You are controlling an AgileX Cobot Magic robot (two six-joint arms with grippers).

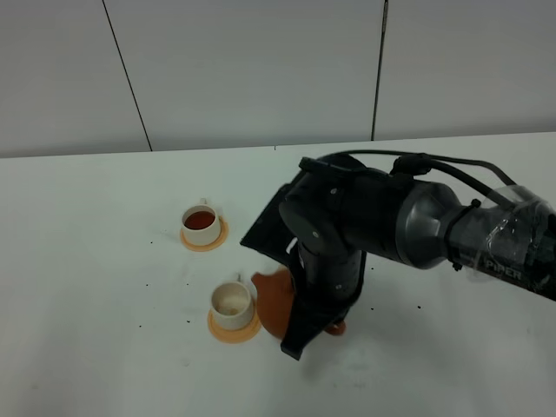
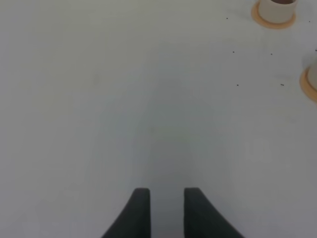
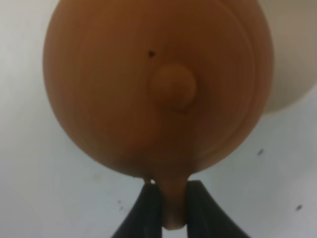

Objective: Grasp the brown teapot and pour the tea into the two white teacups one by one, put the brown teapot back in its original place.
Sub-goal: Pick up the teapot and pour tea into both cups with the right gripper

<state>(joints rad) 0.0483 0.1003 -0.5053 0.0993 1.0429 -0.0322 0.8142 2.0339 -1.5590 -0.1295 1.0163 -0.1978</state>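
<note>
My right gripper (image 3: 171, 191) is shut on the loop handle of the brown teapot (image 3: 148, 84), whose knobbed lid faces the wrist camera. In the exterior view the teapot (image 1: 274, 302) hangs low beside the near white teacup (image 1: 232, 300), spout towards it. The arm hides most of the pot. That cup's inside looks pale. The far white teacup (image 1: 201, 224) holds dark tea (image 1: 201, 218). Each cup stands on an orange coaster (image 1: 234, 330). My left gripper (image 2: 162, 191) is slightly open and empty over bare table. A cream rounded edge (image 3: 292, 64) behind the teapot may be the near white teacup.
The white table (image 1: 87, 261) carries small dark specks. A grey panelled wall (image 1: 261, 69) stands behind it. The bulky right arm (image 1: 365, 226) covers the table's middle right. The left wrist view shows the far cup (image 2: 274, 6) and the edge of a coaster (image 2: 309, 84).
</note>
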